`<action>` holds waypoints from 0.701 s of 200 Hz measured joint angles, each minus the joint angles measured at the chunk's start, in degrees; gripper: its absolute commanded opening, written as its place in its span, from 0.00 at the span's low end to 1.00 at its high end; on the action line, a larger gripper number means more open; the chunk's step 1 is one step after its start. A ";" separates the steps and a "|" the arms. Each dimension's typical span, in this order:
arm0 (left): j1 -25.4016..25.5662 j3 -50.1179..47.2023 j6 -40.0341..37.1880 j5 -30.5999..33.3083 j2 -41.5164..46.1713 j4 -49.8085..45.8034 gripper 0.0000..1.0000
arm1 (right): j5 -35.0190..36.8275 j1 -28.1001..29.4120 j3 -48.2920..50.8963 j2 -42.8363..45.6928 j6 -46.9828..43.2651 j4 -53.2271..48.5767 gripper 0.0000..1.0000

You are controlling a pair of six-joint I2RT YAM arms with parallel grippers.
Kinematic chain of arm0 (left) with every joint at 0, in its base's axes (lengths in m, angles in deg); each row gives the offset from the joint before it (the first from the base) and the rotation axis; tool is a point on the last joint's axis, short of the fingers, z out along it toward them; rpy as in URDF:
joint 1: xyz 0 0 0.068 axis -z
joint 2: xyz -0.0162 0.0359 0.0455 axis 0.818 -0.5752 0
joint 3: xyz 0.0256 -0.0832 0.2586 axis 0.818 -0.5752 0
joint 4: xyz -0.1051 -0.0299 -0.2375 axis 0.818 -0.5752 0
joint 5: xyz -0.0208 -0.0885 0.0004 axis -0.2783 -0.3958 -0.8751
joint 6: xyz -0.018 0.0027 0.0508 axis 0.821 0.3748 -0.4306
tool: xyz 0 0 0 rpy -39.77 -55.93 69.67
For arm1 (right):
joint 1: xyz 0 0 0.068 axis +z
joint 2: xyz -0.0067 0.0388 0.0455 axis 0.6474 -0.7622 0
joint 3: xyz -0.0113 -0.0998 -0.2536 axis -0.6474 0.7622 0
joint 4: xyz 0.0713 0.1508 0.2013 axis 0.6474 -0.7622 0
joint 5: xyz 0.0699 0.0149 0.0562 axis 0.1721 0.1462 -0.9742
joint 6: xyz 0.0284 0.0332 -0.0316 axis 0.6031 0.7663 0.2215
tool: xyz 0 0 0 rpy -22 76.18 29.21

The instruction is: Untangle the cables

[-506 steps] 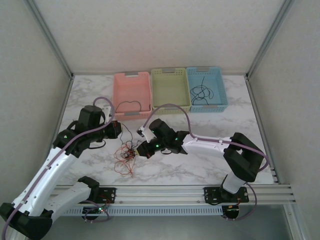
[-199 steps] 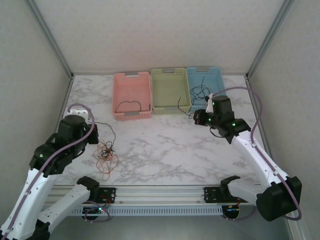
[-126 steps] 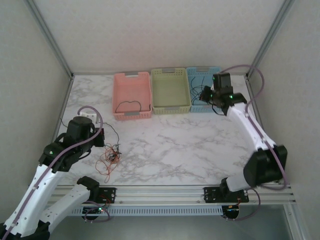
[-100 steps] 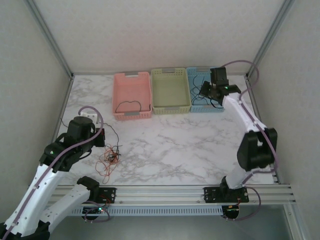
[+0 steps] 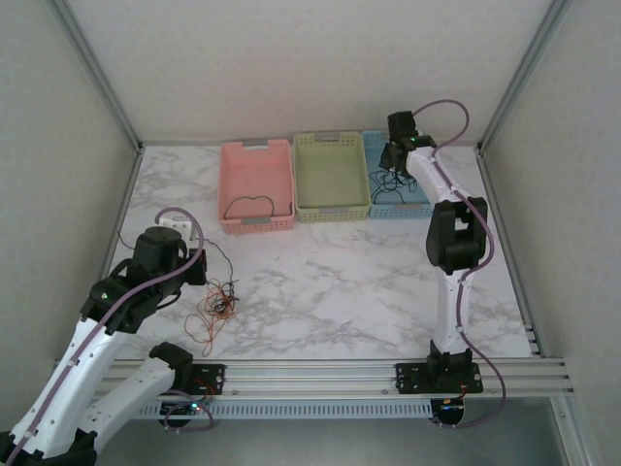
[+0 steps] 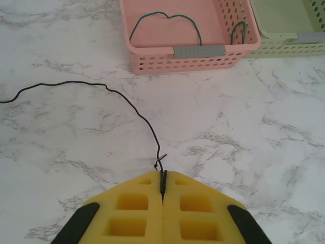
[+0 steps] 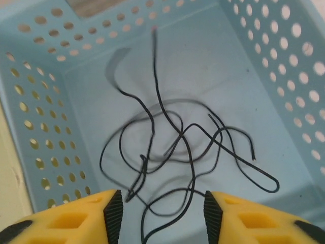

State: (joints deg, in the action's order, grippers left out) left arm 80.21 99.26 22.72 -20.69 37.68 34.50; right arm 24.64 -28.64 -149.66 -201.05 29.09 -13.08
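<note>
A small clump of thin orange-red and dark cables [image 5: 212, 309] lies on the marble near the left front. My left gripper [image 5: 201, 274] sits just behind it. In the left wrist view the left gripper [image 6: 163, 177] is shut on the end of a black cable [image 6: 133, 105], which curves away to the left across the table. My right gripper [image 5: 392, 161] reaches over the blue basket [image 5: 403, 209]. Its jaws [image 7: 160, 216] stand open above several loose black cables [image 7: 184, 145] on the basket floor, and one strand looks blurred.
A pink basket [image 5: 231, 184] holding a dark green cable [image 6: 167, 16] stands at the back. A pale green basket [image 5: 332, 206] sits between it and the blue one. Metal frame posts and walls close in both sides.
The right arm swung from the table's middle to the blue basket with a black cable and opened its jaws. The left arm pulled the clump towards the left front.
</note>
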 measured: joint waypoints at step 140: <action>0.00 -0.33 1.25 -5.68 -1.18 1.42 0.00 | -20.02 20.59 55.17 55.25 -0.59 19.45 0.45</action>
State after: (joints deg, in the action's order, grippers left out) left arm 80.21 98.93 23.97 -26.38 36.50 35.92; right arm 4.62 -8.05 -94.49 -145.79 28.50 6.38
